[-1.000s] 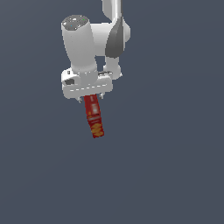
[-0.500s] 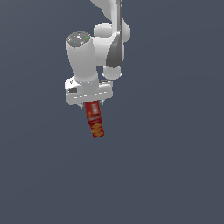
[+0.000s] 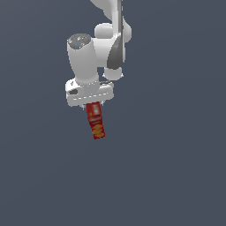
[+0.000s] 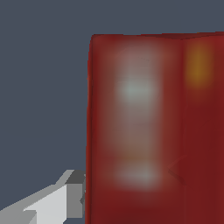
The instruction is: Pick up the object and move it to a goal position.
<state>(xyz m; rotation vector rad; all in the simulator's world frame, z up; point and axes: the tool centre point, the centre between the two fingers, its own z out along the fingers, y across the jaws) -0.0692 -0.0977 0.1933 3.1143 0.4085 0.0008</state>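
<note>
1. Nearest the wrist camera, the red box (image 4: 148,131) filled most of that view, blurred, with a pale smear of label down its face and an orange glow near one corner.
2. One pale grey finger (image 4: 61,199) of the tool sat pressed against the box's side edge; the other finger was out of that picture.
3. From the exterior view, the tool (image 3: 93,104) pointed downward with the box (image 3: 96,121) pinched at its upper end, the fingers mostly hidden between the white hand and the box.
4. The box was below the hand, tilted a little so its lower end leaned toward the exterior view's right.
5. Yellow-orange markings showed at that lower end, and a pale band lay about mid-length.
6. The box was slimmer than the white hand above it, and it had not been lifted yet; it was still on the ground.
7. Above the hand, the white wrist housing (image 3: 81,59) rose at a slight lean, joined to a further white link (image 3: 114,39) with a grey panel, which ran up out of the picture.
8. Behind everything lay a flat, plain slate-blue ground (image 3: 176,167).
</note>
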